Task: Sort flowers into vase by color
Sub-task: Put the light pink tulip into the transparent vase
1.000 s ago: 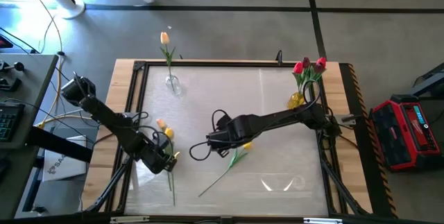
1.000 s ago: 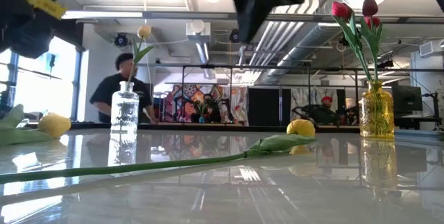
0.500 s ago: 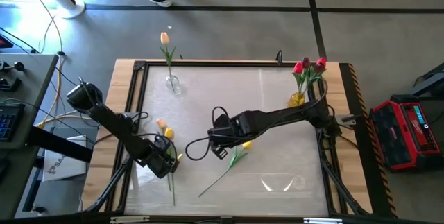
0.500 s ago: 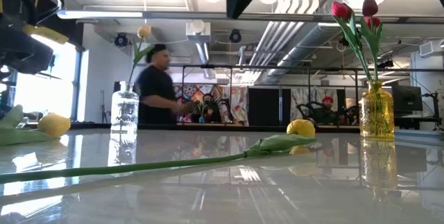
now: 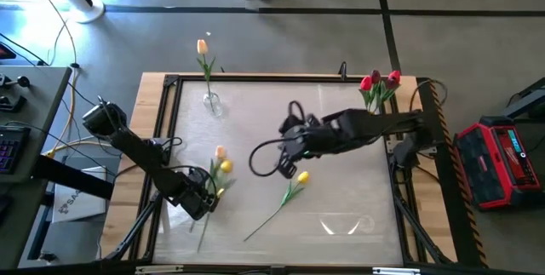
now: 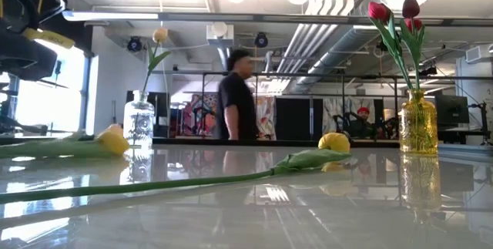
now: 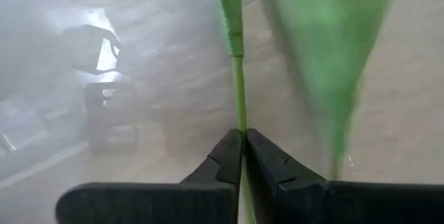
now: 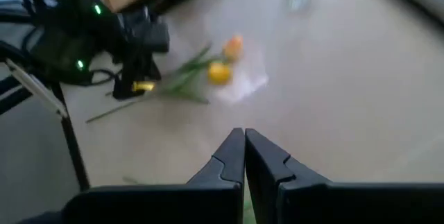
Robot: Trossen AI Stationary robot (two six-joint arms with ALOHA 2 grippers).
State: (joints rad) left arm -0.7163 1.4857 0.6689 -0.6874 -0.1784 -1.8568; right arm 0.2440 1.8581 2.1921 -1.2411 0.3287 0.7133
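Note:
Two tulips lie at the table's left, one with a yellow head (image 5: pixel 225 167) and one with an orange head (image 5: pixel 220 151). My left gripper (image 5: pixel 210 196) points down, shut on a green stem (image 7: pixel 238 92) below those heads. A third tulip with a yellow head (image 5: pixel 302 176) lies at mid-table on its long stem (image 6: pixel 154 183). My right gripper (image 5: pixel 288 166) hangs shut and empty above it. A clear vase (image 5: pixel 211 102) at the far left holds an orange tulip (image 5: pixel 202 47). The yellow vase (image 5: pixel 364 123) at the far right holds red tulips (image 5: pixel 380 79). My left gripper pinches one thin green stem (image 7: pixel 240 128) between its two fingertips, coming from above and lying across it. Whether the second tulip's stem is also caught, I cannot tell. The yellow head (image 6: pixel 114 139) lies low at the table top, with the stem running level from it.
A raised dark frame (image 5: pixel 174 83) borders the glossy table top. A person (image 6: pixel 235 99) walks past behind the far edge. The table's near right part (image 5: pixel 349 224) is bare.
My left gripper has sunk a little and shut on the stem. The two left tulips have swung about, their heads going toward the table's right. My right gripper has risen and drawn back toward the far right, away from the mid-table tulip, which has stayed put.

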